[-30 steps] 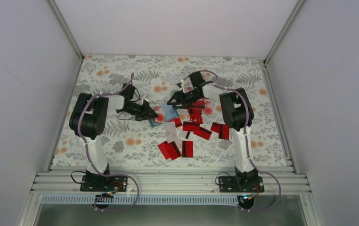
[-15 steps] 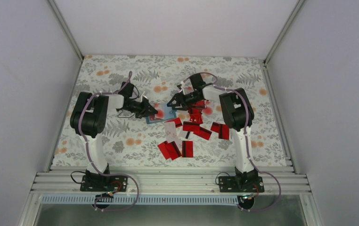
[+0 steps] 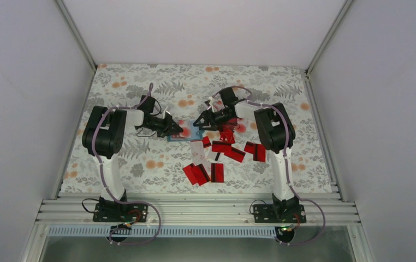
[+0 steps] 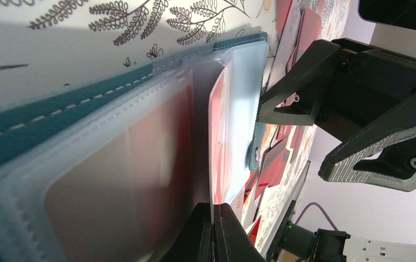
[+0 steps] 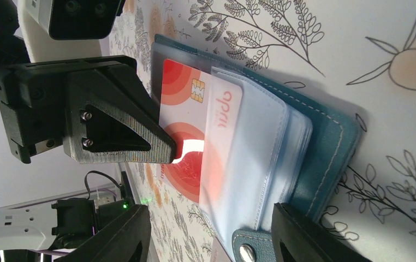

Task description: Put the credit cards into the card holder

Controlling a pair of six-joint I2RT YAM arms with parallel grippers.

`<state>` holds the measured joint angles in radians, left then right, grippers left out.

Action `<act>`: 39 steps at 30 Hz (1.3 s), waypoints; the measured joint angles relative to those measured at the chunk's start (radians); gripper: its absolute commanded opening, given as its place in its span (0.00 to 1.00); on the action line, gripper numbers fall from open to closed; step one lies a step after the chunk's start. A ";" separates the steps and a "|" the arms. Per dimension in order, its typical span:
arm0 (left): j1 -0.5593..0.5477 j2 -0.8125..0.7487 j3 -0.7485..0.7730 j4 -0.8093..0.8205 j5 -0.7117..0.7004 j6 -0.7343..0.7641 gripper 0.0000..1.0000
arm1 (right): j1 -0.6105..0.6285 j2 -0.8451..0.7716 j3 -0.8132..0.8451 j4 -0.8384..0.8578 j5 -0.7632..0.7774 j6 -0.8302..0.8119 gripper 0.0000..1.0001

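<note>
The teal card holder [image 3: 192, 132] lies open on the floral cloth, its clear sleeves [image 5: 260, 153] facing up. My left gripper [image 4: 213, 210] is shut on the edge of a red credit card [image 5: 181, 120], whose far end sits inside a clear sleeve. In the top view the left gripper [image 3: 176, 130] is at the holder's left edge. My right gripper [image 5: 211, 218] stands open, its jaws straddling the holder near the snap tab [image 5: 244, 250], gripping nothing. Several more red credit cards [image 3: 225, 152] lie scattered in front of the holder.
The two grippers face each other closely over the holder, the right fingers [image 4: 304, 82] just beyond the sleeve. Loose cards [image 3: 203, 173] spread toward the near edge between the arms. White walls enclose the cloth.
My left gripper has barely moved, staying shut on the card. The right gripper has settled slightly lower over the holder, its jaws barely narrower.
</note>
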<state>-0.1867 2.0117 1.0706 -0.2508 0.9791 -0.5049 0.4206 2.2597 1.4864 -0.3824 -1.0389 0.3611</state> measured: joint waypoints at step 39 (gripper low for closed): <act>-0.066 0.040 0.104 -0.056 -0.059 0.020 0.02 | 0.018 0.001 0.034 -0.038 0.026 0.037 0.55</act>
<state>-0.2531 2.0514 1.1744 -0.3069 0.9199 -0.4847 0.4385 2.2604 1.5204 -0.4202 -1.0130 0.3977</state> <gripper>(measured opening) 0.028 0.556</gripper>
